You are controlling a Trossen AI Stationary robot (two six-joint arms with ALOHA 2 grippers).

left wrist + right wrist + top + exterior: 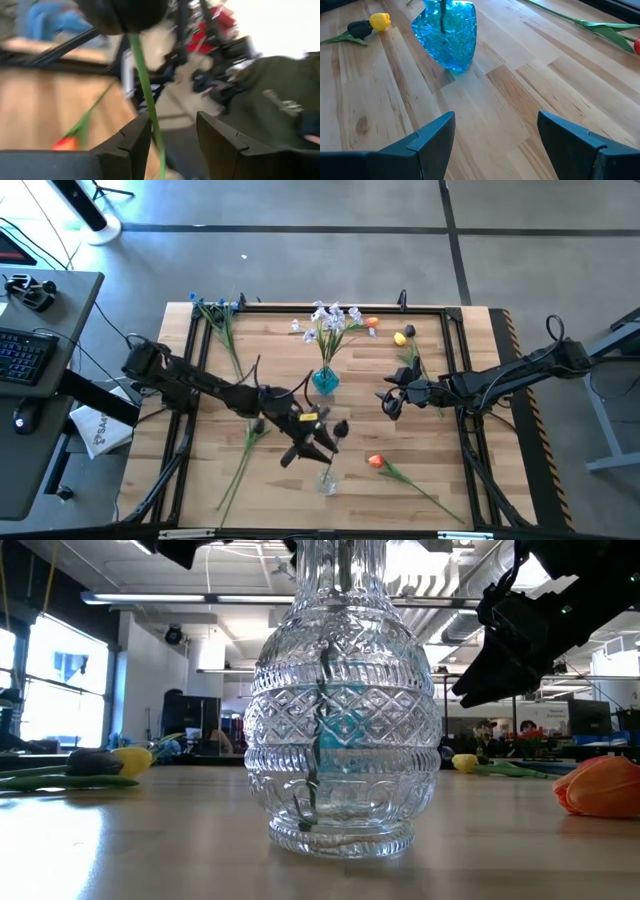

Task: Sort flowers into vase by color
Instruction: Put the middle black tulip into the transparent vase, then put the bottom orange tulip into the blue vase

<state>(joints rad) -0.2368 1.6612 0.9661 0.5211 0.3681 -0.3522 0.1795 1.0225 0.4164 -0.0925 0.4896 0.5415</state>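
A clear cut-glass vase (327,480) (340,710) stands near the table's near edge, with a thin green stem (318,730) inside it. My left gripper (312,448) (172,125) is open just above and behind it. A dark bud (340,427) (130,12) and its stem (147,95) run between the fingers. A blue vase (325,380) (447,32) at mid-table holds white and blue sprays (330,320). My right gripper (388,400) (495,122) hovers open to the right of the blue vase. An orange tulip (375,462) (600,785) lies on the table right of the clear vase. My left gripper stands open around the dark bud's green stem (150,117), which passes close along the inner side of one finger (135,142). Whether that finger touches the stem, I cannot tell. The stem runs down toward the clear vase.
A yellow tulip (400,338) and an orange one (372,323) lie at the far right, and blue flowers (215,305) at the far left corner. Another yellow tulip with a dark bud (370,22) (110,762) lies left of the vases. A long stem (240,460) is near left.
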